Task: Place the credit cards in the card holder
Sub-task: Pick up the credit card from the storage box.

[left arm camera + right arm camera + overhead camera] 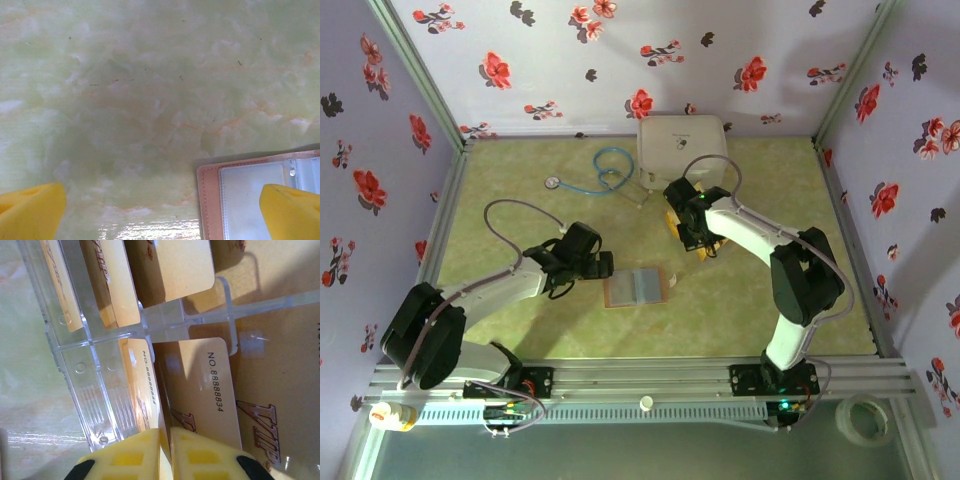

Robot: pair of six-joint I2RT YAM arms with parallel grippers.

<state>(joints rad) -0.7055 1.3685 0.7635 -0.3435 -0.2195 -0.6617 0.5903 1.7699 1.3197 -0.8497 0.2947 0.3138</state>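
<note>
Lower centre, our right gripper (165, 432) pinches a credit card (142, 385) in the clear rack (75, 365) — we risk dragging its neighbour along. The card holder (635, 288) lies open mid-frame, left gripper (588, 262) spread wide beside it.

Golden VIP credit cards (215, 385) are sitting in a clear tray (90, 390), my right gripper (165, 452) pinching one; the card holder (635, 287) is lying open, flat.

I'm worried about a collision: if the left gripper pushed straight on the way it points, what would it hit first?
Most likely the bare table. One finger of the left gripper looks lined up with the card holder, though depth is unclear.
</note>
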